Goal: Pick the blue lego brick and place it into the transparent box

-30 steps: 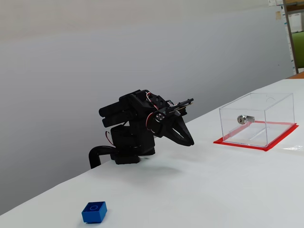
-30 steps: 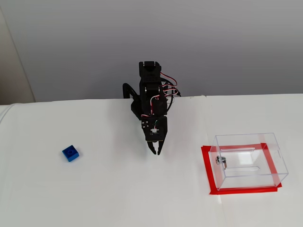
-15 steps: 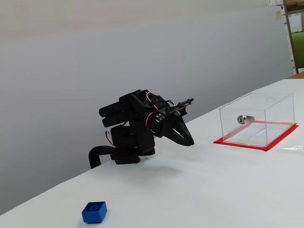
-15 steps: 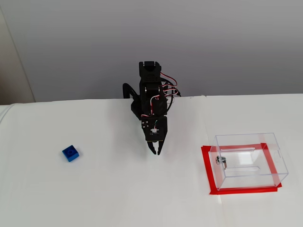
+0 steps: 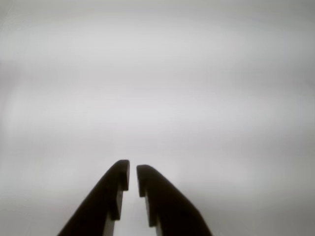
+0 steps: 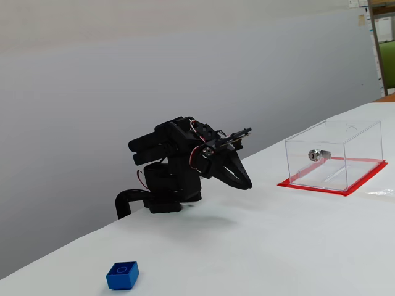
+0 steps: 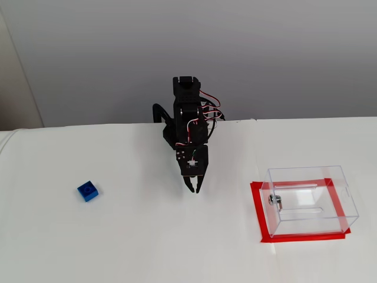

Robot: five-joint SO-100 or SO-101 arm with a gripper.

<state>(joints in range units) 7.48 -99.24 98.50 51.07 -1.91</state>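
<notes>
The blue lego brick (image 6: 123,275) sits on the white table, stud up, at the lower left in a fixed view and at the left in the other fixed view (image 7: 88,191). The transparent box (image 6: 333,156) with a silver lock (image 6: 318,155) stands on a red tape outline at the right, also seen in the other fixed view (image 7: 308,200). My black gripper (image 6: 247,185) is folded close to the arm base, between the brick and the box, far from both (image 7: 194,188). In the wrist view its fingertips (image 5: 133,176) nearly touch, with nothing between them; only bare table shows.
The arm's base (image 7: 185,127) is clamped at the table's far edge (image 7: 88,125), in front of a grey wall. A shelf edge (image 6: 379,43) shows at the far right of a fixed view.
</notes>
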